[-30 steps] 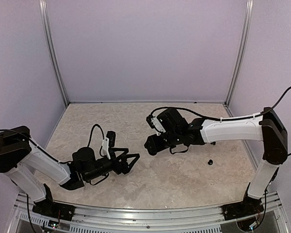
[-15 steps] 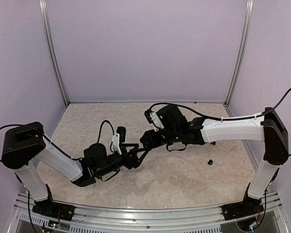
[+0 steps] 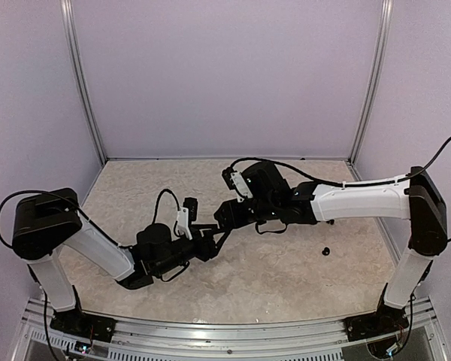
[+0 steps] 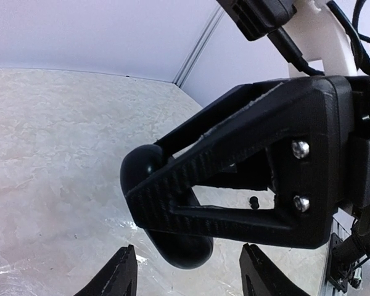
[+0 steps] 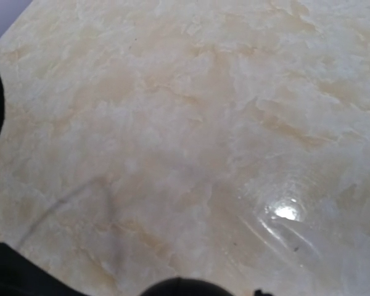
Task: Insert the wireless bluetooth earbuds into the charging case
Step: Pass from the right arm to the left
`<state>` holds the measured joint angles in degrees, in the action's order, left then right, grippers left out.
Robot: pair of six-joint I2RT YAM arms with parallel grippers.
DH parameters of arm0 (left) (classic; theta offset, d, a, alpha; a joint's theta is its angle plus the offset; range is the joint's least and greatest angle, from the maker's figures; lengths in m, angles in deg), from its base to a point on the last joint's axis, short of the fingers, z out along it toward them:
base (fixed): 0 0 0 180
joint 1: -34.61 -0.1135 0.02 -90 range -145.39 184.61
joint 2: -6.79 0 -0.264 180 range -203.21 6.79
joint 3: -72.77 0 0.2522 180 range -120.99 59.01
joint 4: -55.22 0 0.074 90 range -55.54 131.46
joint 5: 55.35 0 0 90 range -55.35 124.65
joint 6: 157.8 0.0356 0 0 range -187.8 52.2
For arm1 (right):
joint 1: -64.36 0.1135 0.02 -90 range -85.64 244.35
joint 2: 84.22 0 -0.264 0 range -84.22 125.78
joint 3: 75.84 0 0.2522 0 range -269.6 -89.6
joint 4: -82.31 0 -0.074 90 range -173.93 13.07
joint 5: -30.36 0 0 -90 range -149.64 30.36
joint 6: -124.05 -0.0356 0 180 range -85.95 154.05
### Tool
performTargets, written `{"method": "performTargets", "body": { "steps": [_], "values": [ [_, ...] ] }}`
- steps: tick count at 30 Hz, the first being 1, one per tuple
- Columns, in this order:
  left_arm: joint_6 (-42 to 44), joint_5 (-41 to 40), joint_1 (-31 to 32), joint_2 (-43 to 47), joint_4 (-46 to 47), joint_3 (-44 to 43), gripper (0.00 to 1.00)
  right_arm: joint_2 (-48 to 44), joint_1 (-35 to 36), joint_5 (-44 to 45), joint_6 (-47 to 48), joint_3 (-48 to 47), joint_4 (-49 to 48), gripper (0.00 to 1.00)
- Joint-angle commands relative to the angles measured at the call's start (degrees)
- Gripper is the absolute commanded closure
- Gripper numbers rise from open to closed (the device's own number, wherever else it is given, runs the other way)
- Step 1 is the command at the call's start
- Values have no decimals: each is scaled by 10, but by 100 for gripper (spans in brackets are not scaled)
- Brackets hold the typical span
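A black oval charging case hangs above the table, with my right gripper shut on it. In the left wrist view the case shows behind one black right finger. My left gripper is open, its tips standing either side of the case's lower end without touching. From above, the left gripper sits just below and left of the case. One small black earbud lies on the table to the right, and the earbud shows again through the finger's opening. The right wrist view catches only the case's top.
The marble-patterned table is closed in by lavender walls with metal corner posts. Both forearms meet over the table's middle. A black cable loops above the left wrist.
My left arm has reached right and forward to meet the right gripper, and its jaws have narrowed. The right gripper shifted slightly left and up with the case.
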<state>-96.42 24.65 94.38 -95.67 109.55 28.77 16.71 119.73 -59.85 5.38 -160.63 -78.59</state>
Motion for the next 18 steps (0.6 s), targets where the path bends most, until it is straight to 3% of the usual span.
{"method": "performTargets", "body": {
  "steps": [1, 10, 18],
  "values": [
    [-8, -33, -3, -8, 9, -17, 44, -15, 9, -15, -13, -9, -27, 64],
    [-40, -44, -14, -19, 18, -29, 51, -20, 15, -29, -33, 9, -52, 62],
    [-36, -42, -14, -18, 25, -25, 67, -27, 17, -29, -36, 22, -72, 53]
  ]
}}
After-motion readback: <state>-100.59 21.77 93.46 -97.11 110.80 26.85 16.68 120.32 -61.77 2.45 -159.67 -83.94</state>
